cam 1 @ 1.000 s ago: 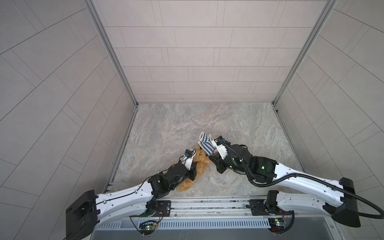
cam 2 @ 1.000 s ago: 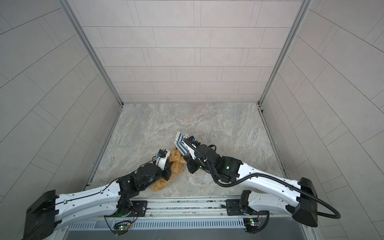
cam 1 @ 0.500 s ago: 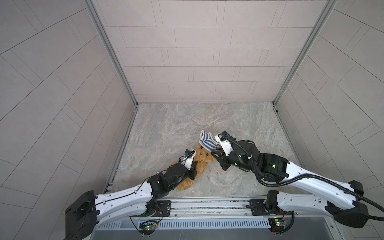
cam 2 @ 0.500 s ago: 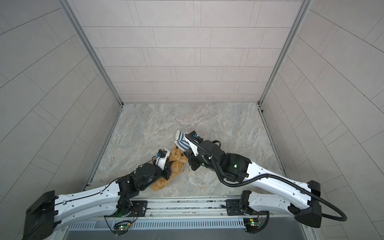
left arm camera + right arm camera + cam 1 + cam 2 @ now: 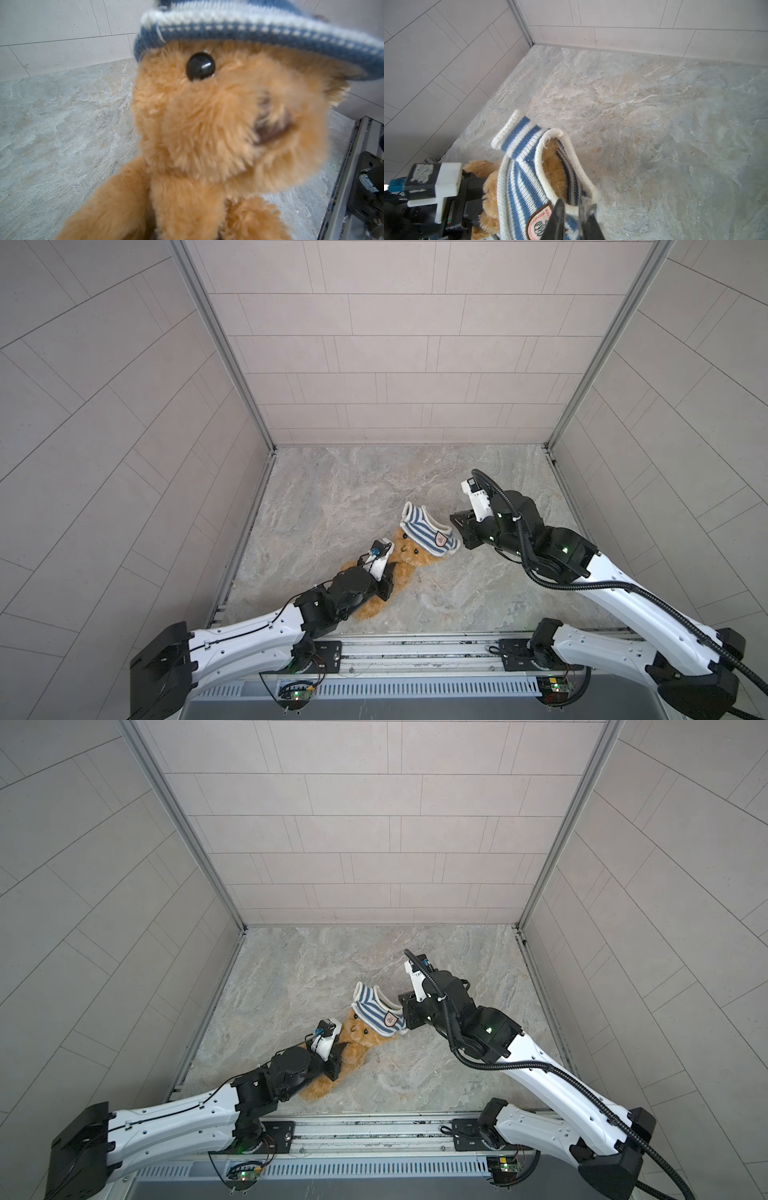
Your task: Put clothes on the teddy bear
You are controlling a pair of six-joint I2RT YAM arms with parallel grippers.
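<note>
One clamps: left jaws on teddy bear, right jaws off shirt covering head.

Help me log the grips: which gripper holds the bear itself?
The left gripper, clamped on the teddy bear below its head; the right gripper is empty, beside the striped shirt over that head.

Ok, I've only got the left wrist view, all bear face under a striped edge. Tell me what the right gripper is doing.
Observer: The right gripper is empty, to the right of the striped shirt.
Operator: Now say how far the head is in.
Observer: In the right wrist view the teddy bear shows fur through the shirt's opening.
Operator: Give me the left gripper too.
Observer: In both top views the left gripper clamps the bear's torso.
</note>
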